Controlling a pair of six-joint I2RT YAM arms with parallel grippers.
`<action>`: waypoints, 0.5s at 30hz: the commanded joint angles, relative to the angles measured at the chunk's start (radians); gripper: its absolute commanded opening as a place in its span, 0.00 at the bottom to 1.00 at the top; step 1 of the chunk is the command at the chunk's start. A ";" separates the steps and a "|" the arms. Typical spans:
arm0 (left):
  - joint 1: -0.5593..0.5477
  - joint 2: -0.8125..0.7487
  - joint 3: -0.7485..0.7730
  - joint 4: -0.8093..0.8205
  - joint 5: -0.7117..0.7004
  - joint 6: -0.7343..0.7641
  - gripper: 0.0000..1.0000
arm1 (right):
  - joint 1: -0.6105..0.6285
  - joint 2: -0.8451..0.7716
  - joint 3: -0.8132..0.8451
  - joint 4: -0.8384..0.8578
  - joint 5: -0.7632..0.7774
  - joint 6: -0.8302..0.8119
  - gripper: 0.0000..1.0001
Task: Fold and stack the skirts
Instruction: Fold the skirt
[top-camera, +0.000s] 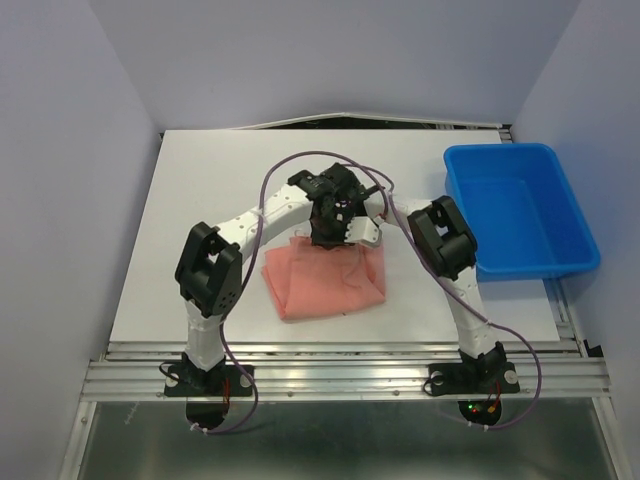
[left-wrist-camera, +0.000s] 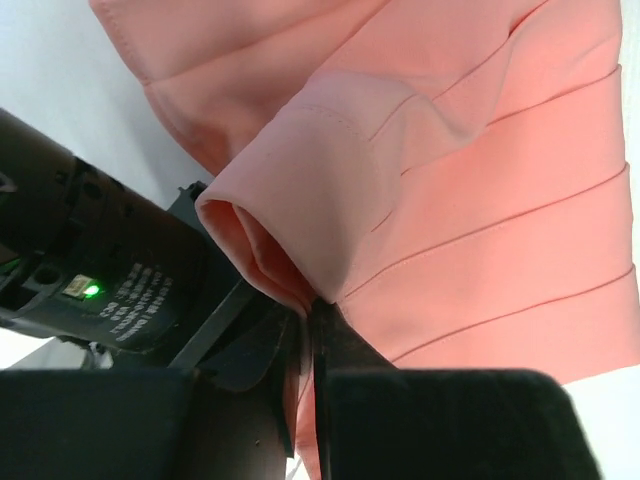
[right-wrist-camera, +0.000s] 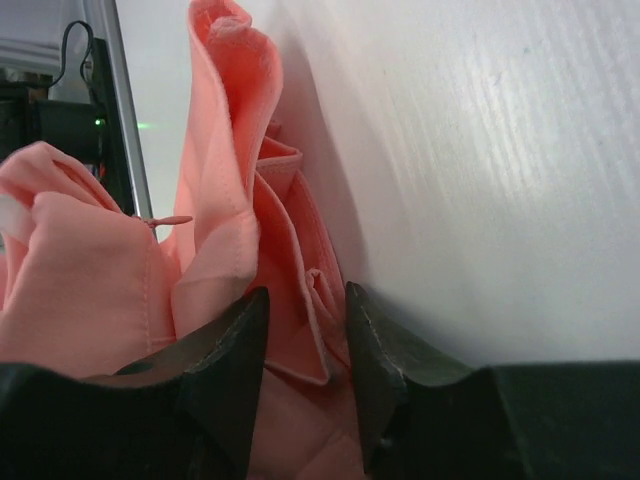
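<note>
One salmon-pink pleated skirt (top-camera: 325, 282) lies folded into a rough square on the white table (top-camera: 200, 200), in front of the arms. Both grippers meet at its far edge. My left gripper (top-camera: 327, 238) reaches in from the left. In the left wrist view its jaws (left-wrist-camera: 312, 312) are almost together, with a thin edge of the skirt (left-wrist-camera: 480, 200) pinched between them and a rolled fold bulging just beyond the tips. My right gripper (top-camera: 363, 234) stands at the middle of the far edge. In its own view the right gripper (right-wrist-camera: 307, 300) is partly open around thick bunched layers of the skirt (right-wrist-camera: 100, 290).
A blue plastic bin (top-camera: 520, 210) stands at the table's right side, close to the right arm's elbow. Purple cables loop over both arms. Aluminium rails run along the near edge, and grey walls enclose the table.
</note>
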 joint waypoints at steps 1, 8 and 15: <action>0.010 0.010 -0.065 0.173 -0.121 -0.030 0.28 | 0.019 0.056 0.077 -0.052 0.170 -0.020 0.51; 0.032 -0.016 -0.017 0.190 -0.138 -0.094 0.41 | -0.068 0.074 0.234 -0.069 0.314 0.000 0.77; 0.081 -0.086 0.049 0.181 -0.173 -0.226 0.43 | -0.163 -0.001 0.358 -0.090 0.443 0.023 0.96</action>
